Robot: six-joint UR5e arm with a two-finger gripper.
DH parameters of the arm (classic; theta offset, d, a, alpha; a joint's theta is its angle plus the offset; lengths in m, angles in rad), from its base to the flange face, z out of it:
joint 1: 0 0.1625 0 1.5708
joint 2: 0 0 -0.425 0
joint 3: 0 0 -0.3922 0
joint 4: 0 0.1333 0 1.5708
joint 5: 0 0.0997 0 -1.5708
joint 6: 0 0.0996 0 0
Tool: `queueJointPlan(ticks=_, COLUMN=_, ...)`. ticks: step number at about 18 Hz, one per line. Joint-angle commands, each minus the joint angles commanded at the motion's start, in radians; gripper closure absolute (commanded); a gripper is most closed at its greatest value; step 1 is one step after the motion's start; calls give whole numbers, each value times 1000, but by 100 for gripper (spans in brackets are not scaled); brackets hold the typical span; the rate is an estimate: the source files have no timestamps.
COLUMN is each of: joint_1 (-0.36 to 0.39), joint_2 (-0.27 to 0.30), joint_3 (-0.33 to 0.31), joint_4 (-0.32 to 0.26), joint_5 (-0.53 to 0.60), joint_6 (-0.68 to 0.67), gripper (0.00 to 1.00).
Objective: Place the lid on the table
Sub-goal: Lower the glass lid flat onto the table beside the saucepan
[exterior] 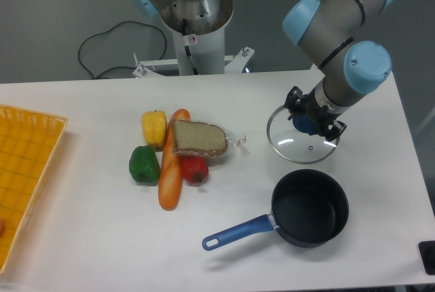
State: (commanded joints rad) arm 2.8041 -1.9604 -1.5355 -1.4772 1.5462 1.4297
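Overhead view of the table (88, 238), 1 tool (311, 120) pinches 1 lid (301, 141) near 3 peppers (166, 149).

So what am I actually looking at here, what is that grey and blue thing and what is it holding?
It is a robot arm, seen by one fixed camera looking down at a white table. Its end effector grips the blue knob of a glass lid, beside the open black saucepan. Whether the lid touches the table is hard to tell. Also on the table: yellow, green and red peppers, a long bread roll, a bread slice, and a yellow tray at the left edge.
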Motion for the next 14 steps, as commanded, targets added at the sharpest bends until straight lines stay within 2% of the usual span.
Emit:
queueJointPlan(ticks=6, joint_1=31, joint_2=0, joint_3=-31, joint_4=2, joint_5=20, joint_6=3, gripper=37)
queueJointPlan(ticks=14, joint_1=58, joint_2=-35, joint_3=-38, joint_4=26, joint_5=32, joint_6=5, gripper=36)
